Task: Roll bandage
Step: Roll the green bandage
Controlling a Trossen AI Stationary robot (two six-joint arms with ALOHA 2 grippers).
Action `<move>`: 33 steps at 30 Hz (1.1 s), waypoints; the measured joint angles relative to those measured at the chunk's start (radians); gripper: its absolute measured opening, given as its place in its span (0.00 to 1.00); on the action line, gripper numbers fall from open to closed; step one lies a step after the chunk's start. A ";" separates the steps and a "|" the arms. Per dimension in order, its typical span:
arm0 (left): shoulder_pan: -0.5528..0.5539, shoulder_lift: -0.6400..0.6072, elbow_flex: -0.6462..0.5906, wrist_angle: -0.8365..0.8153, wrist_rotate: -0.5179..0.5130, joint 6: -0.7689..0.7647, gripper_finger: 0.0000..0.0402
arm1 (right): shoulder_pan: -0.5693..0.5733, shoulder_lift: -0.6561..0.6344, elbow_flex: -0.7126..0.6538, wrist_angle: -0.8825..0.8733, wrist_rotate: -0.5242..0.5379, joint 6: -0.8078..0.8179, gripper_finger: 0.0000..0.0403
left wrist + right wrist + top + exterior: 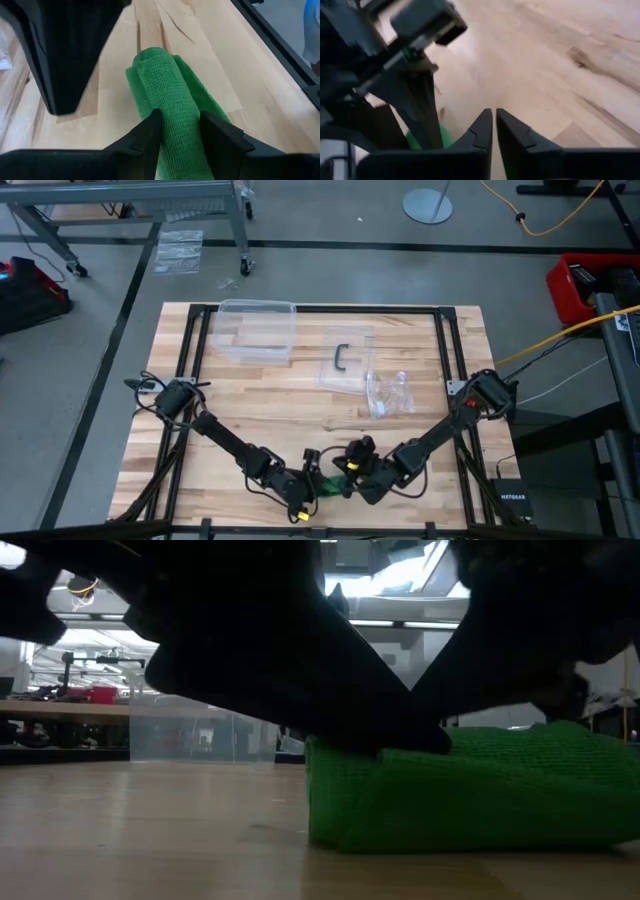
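The bright green bandage (165, 85) lies as a thick, loosely rolled bundle on the wooden table (300, 410) near its front edge, with a flatter layer (202, 95) beside the roll. My left gripper (181, 131) is shut on the bundle. My right gripper (493, 120) hovers just right of it (352, 468). Its fingers stand a narrow gap apart with nothing between them. In the low view the bandage (480, 790) rests on the table under both dark grippers. My left gripper pinches the bandage roll's two sides (172, 131) between its two fingers (147, 132), at the end nearest the gripper. The fingers slant down from the table's left and lie along the roll. The roll rests on the table and reaches on past the fingertips.
A clear plastic box (257, 330) stands at the back. A clear lid with a dark handle (343, 360) and a clear plastic bag (390, 392) lie right of it. Black frame rails (445, 350) run along the table's sides. Bare wood lies between these and the grippers.
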 joint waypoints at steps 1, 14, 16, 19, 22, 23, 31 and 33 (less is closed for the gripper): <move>0.000 0.000 0.000 -0.001 0.000 0.003 0.32 | -0.009 0.000 0.000 0.000 -0.025 -0.020 0.12; 0.007 0.002 0.000 -0.010 -0.067 -0.079 0.32 | -0.067 -0.059 0.000 -0.074 -0.060 -0.125 0.23; 0.012 0.002 0.000 -0.016 -0.068 -0.105 0.32 | -0.067 -0.098 0.000 -0.133 -0.041 -0.125 0.23; 0.015 0.000 0.000 -0.028 -0.059 -0.137 0.32 | -0.067 -0.161 0.000 -0.212 -0.034 -0.124 0.23; 0.018 0.000 0.000 -0.037 -0.008 -0.158 0.32 | -0.066 -0.218 0.000 -0.260 -0.024 -0.124 0.23; 0.019 0.000 0.000 -0.039 0.001 -0.173 0.32 | -0.066 -0.237 0.000 -0.278 -0.013 -0.125 0.23; 0.056 -0.002 0.000 -0.090 0.002 -0.280 0.32 | -0.066 -0.362 0.000 -0.366 0.063 -0.154 0.23; 0.077 -0.003 0.000 -0.097 0.005 -0.287 0.32 | -0.066 -0.384 0.000 -0.369 0.067 -0.174 0.23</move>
